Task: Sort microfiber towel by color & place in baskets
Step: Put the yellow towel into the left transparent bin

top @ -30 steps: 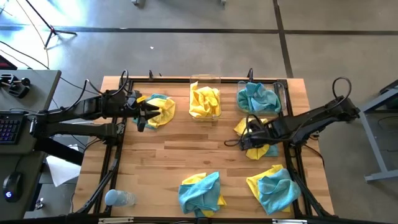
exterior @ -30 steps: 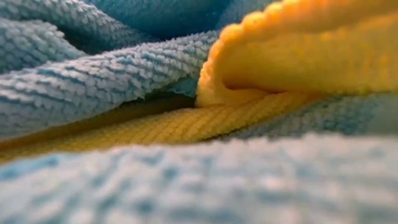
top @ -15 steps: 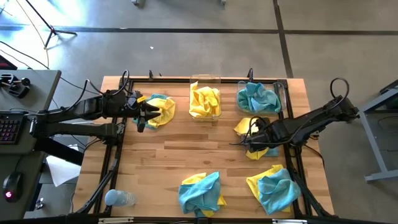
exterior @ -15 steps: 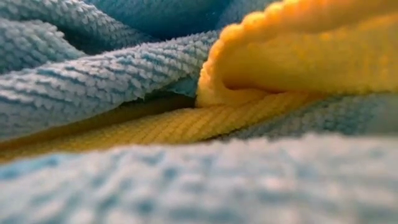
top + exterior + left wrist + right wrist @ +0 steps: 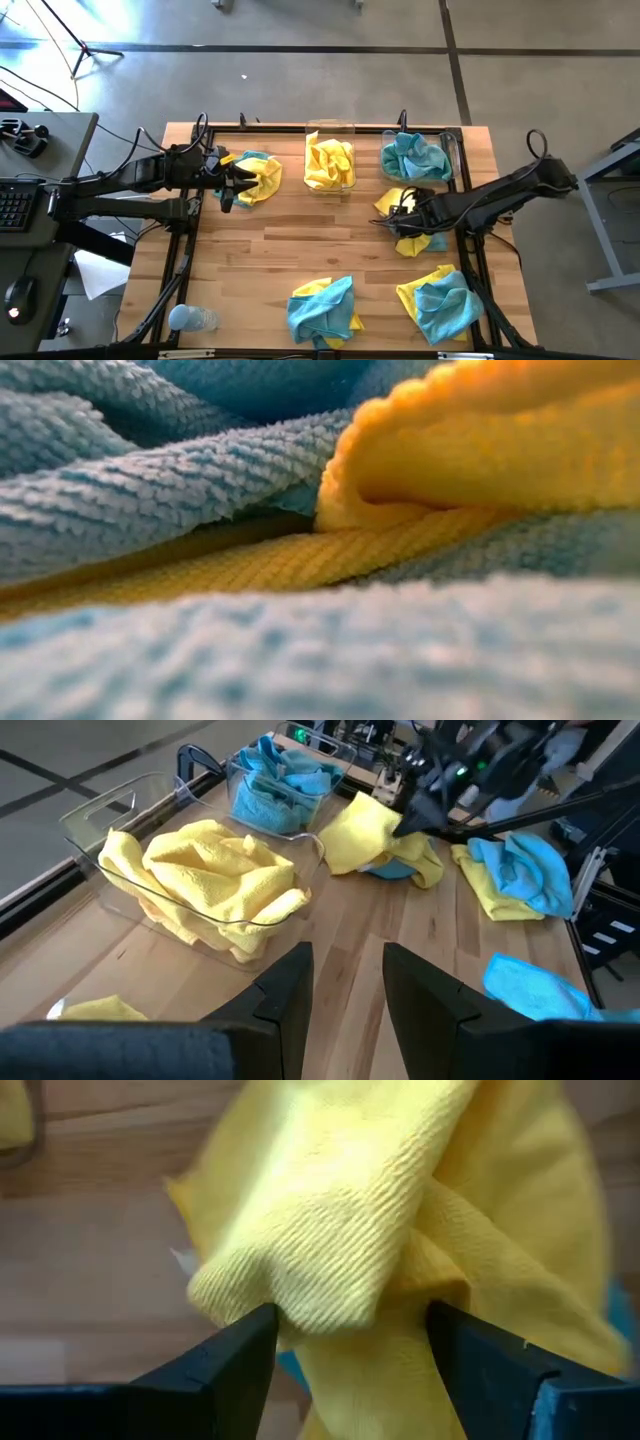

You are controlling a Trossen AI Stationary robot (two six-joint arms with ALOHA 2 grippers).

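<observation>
Two clear baskets stand at the table's far edge: one (image 5: pixel 330 160) holds yellow towels, the other (image 5: pixel 417 155) teal ones. In front of the teal basket a yellow and teal towel pile (image 5: pixel 410 228) lies on the table. My right gripper (image 5: pixel 392 220) is low over this pile and open, with a raised fold of the yellow towel (image 5: pixel 330 1250) between its fingers. My left gripper (image 5: pixel 232 185) is open and holds nothing. It stands beside another yellow and teal pile (image 5: pixel 257 175) at the far left. My right gripper stands open around a raised yellow fold (image 5: pixel 300 1295) of the pile, one finger (image 5: pixel 240 1360) on each side of it. The rest of the cloth lies on the table. I cannot tell whether the fingers touch the fold.
Two more mixed yellow and teal piles (image 5: pixel 322 308) (image 5: pixel 440 300) lie near the table's near edge. A pale blue bottle (image 5: pixel 190 318) lies at the near left corner. Cloth right in front of the lens (image 5: pixel 200 490) fills the low view. Bare wood shows mid-table.
My right gripper has shifted a little toward the table's far edge over its pile. The pile stays on the table in about the same place.
</observation>
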